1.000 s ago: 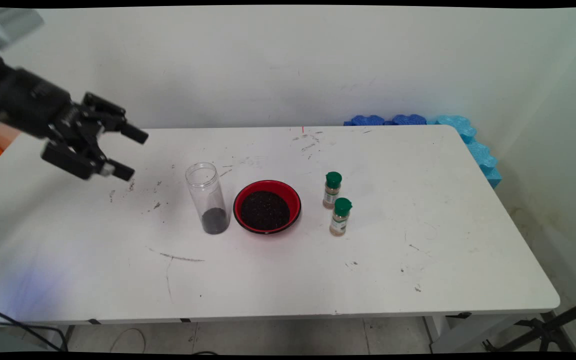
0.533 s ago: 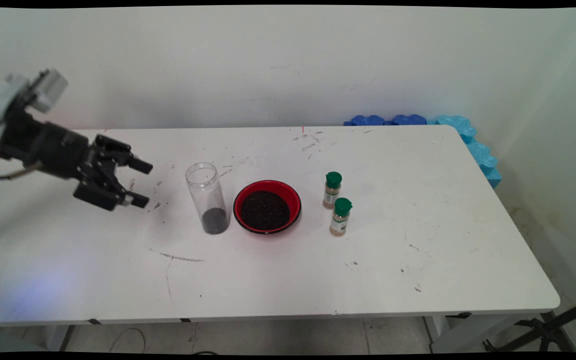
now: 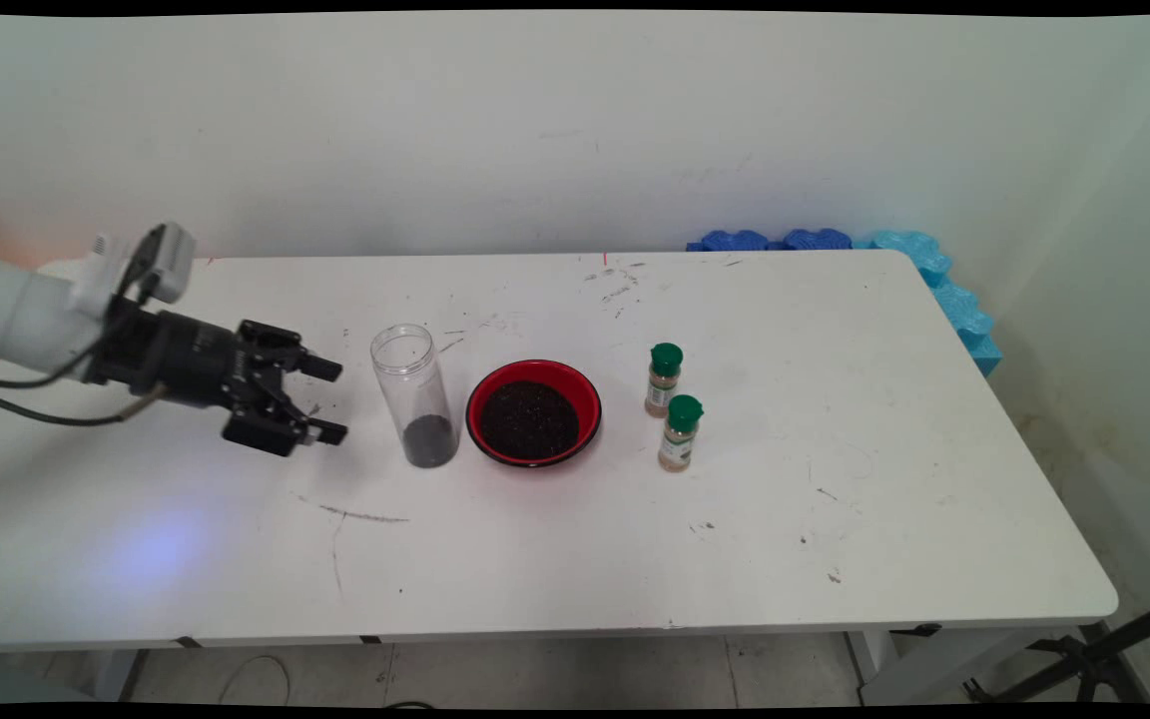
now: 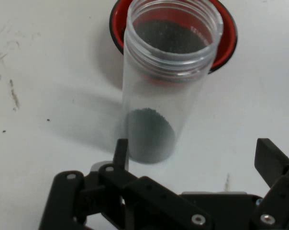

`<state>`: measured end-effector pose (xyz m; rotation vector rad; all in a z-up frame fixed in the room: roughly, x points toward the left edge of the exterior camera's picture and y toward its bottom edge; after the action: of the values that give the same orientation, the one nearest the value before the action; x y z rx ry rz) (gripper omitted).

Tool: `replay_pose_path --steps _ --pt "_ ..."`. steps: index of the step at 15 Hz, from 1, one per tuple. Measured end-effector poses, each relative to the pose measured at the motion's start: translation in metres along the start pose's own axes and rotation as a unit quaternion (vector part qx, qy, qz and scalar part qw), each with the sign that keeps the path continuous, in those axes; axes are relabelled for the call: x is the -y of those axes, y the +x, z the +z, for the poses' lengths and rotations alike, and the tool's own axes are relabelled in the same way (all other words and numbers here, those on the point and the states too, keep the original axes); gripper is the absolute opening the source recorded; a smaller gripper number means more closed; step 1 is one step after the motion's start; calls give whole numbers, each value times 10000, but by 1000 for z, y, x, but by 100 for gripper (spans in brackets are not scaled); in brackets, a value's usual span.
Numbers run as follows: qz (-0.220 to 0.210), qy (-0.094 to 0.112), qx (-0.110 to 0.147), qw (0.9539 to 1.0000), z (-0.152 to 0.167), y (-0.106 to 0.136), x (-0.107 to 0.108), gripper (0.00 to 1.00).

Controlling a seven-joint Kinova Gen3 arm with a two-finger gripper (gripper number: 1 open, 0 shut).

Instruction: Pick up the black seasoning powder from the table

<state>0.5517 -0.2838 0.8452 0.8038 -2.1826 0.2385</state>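
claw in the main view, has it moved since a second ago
Yes. The claw has come down and rightward toward the clear jar, which stands in the same spot; it now hangs open just left of it, not touching.

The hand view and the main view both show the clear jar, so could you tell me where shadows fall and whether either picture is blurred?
Hand view: sharp; the clear jar throws a soft shadow toward the picture's left, beside the red bowl. Main view: table things sharp, the tool only slightly soft, with a faint shadow on the table below it.
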Motion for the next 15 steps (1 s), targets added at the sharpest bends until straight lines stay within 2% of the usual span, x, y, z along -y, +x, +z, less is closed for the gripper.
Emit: replay_pose_path --steps 8,15 --pt "-27 123 -342 9993 56 -11 10 100" --pt "-48 98 -536 9985 84 -13 14 100"
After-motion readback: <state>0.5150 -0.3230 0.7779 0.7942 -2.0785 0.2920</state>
